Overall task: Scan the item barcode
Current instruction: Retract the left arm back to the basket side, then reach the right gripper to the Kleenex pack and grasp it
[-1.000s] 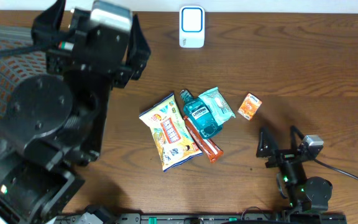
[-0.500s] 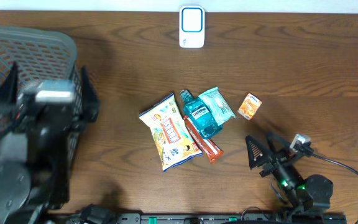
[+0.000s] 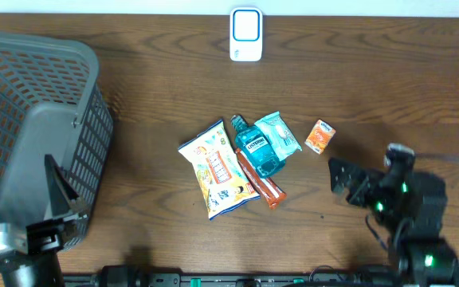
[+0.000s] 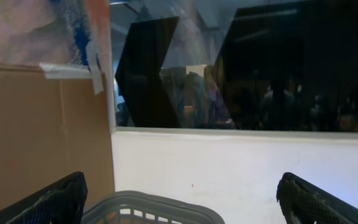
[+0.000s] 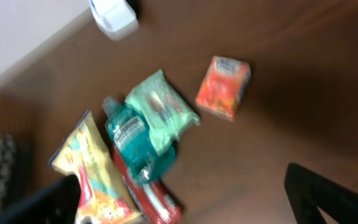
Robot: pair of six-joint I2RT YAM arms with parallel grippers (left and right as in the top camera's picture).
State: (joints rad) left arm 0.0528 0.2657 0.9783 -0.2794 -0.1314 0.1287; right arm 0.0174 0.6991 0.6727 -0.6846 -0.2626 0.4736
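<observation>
Hovering at 5 o'clock on the table (image 3: 421,88), the right gripper (image 3: 343,182) has its jaws spread wide and holds nothing, touching nothing. The left gripper (image 4: 182,180), at 8 o'clock beside the basket (image 3: 22,64), is likewise wide open and empty, its camera facing a wall over the basket rim.

No item is in hand yet. The box (image 3: 319,136) lies alone just past the right gripper, at 3 o'clock of the central heap. There the bottle (image 3: 255,147) lies against the wipes (image 3: 277,133), the bag (image 3: 217,169) and the stick (image 3: 263,185).

The scanner (image 3: 245,33) stands well apart at 12 o'clock. A reach into the heap could likely catch two items or drag a neighbour, because they overlap. The bag looks slick and might slip from the fingers. Any item could also reach the scanner with its barcode turned away, since no barcode is visible from here. The box seems the safer pick.
</observation>
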